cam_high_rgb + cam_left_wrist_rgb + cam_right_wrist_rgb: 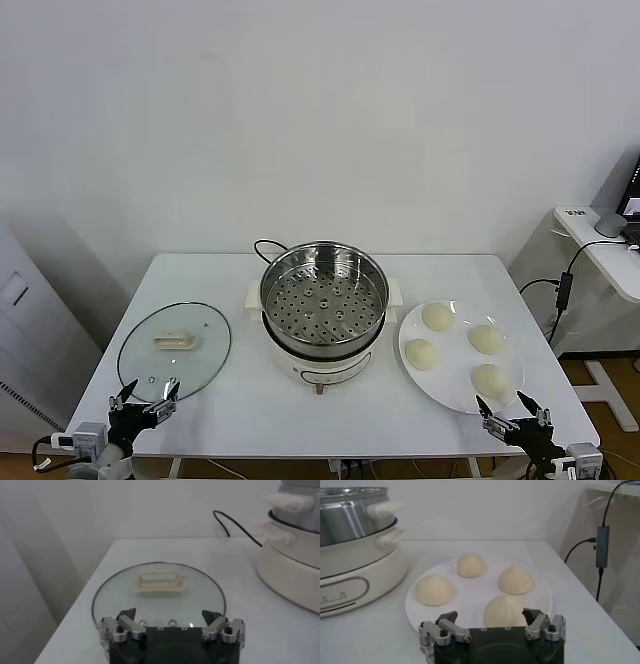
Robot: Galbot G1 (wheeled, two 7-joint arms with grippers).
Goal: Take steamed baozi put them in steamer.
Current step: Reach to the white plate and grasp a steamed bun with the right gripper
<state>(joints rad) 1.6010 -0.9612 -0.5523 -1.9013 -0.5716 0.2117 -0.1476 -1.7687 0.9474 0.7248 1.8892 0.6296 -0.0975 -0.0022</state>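
four baozi [456, 347] on white plate [413, 368] right of empty steamer [323, 296], right gripper [512, 412] spread wide just beside nearest bun, left gripper [146, 399] spread by glass lid [174, 350], nothing held

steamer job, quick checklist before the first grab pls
1. steamer uncovered and empty: ok.
2. glass lid set aside to the left of the steamer: ok.
3. Four baozi on the white plate, none touching: ok.
4. right gripper open, at the plate's near edge: ok.
5. left gripper open, at the lid's near edge, holding nothing: ok.
6. Baozi firm enough to pinch: cannot tell.
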